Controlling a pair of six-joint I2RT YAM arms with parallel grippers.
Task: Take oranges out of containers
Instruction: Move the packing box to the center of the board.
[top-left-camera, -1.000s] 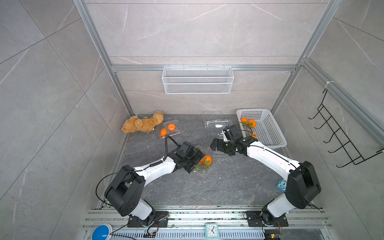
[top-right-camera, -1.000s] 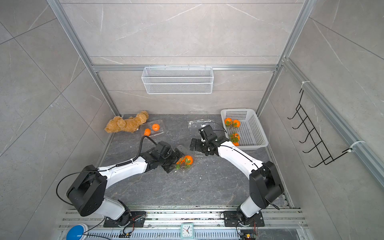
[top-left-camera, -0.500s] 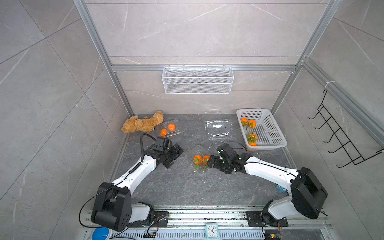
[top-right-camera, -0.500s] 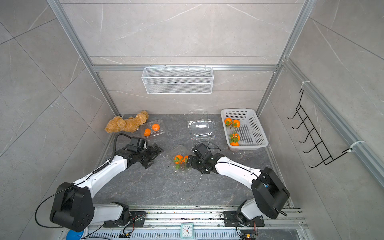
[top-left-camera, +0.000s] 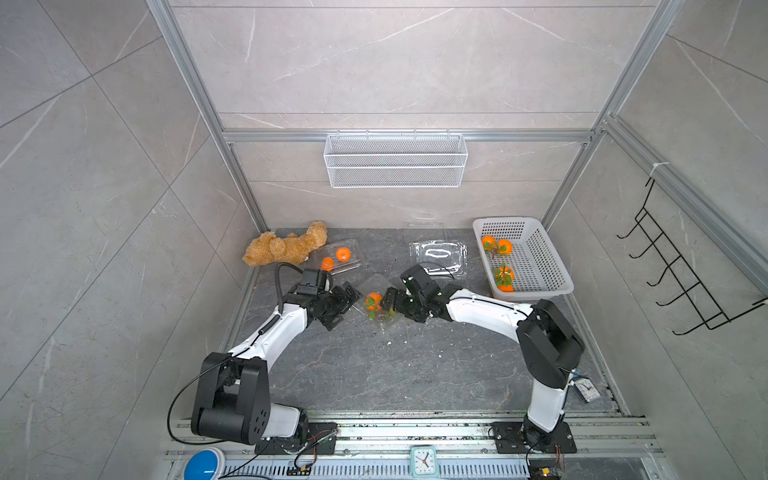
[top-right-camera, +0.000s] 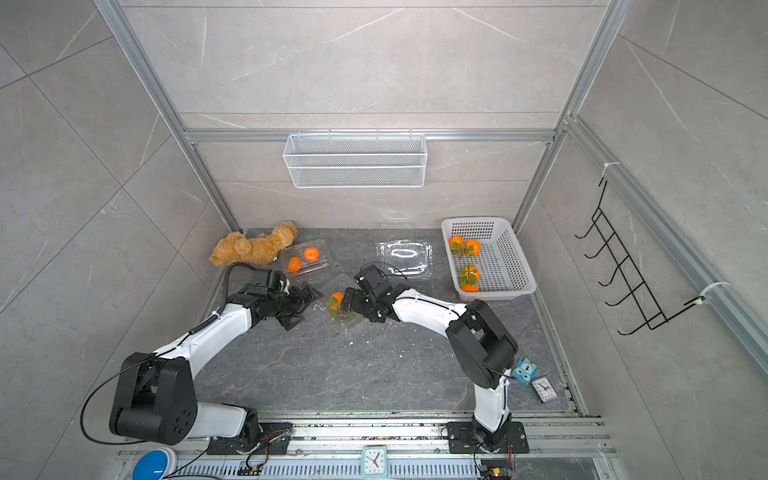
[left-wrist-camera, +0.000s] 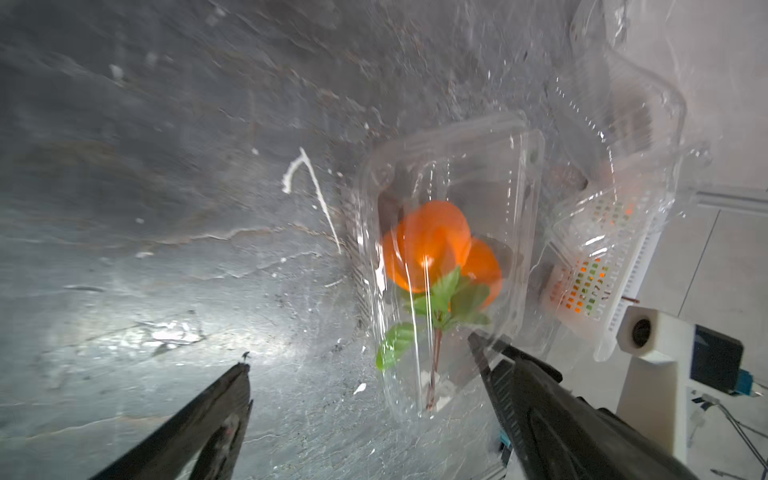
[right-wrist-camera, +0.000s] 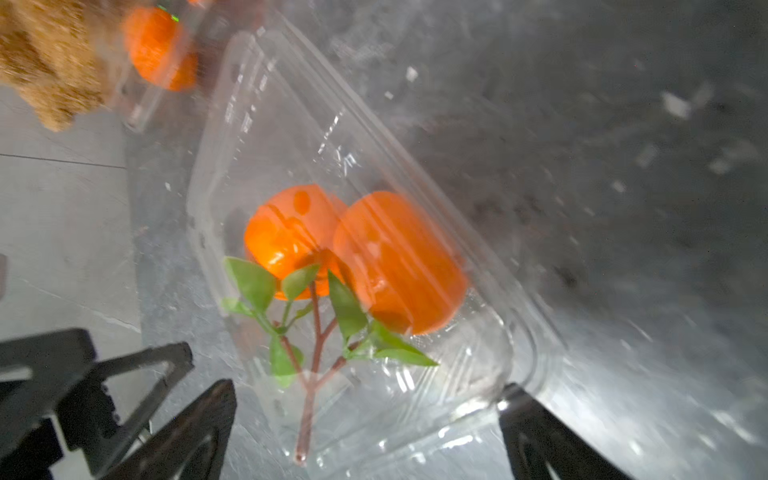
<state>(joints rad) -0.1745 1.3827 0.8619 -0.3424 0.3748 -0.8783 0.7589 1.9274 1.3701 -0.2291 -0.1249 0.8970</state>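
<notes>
Dark grey stone-patterned desk (top-left-camera: 374, 374), set in a grey-tiled cell, carried every item inspected. Of the two arms, the left arm's fingers (left-wrist-camera: 511, 374) were spread wide and held nothing. In the left wrist view the gap between them lay over bare desk. Only one fingertip stood at the near corner of the small clear thin-plastic clamshell box (left-wrist-camera: 449, 174); whether it touched the box or stopped just short could not be settled.

The right arm's fingers (right-wrist-camera: 199, 419) were also spread wide and empty, but they flanked the near short end of that box, one on each side. Its long axis ran away from them at a slant. Two round bright-orange fruits (right-wrist-camera: 395, 257) with green leaves lay inside, stems pointing back toward those fingers. Whether the lid was latched could not be told through the glare.

In both top views the box sat mid-desk between the arms, the right fingers overlapping its edge and the left ones just beside it. Judgement: the right arm was the better placed, and the left would need to shift sideways first.

Farther out, a second clear box (top-left-camera: 338, 259) holding two oranges lay by a fuzzy tan teddy bear (top-left-camera: 282, 247). A white perforated basket (top-left-camera: 540, 266) held four more.
</notes>
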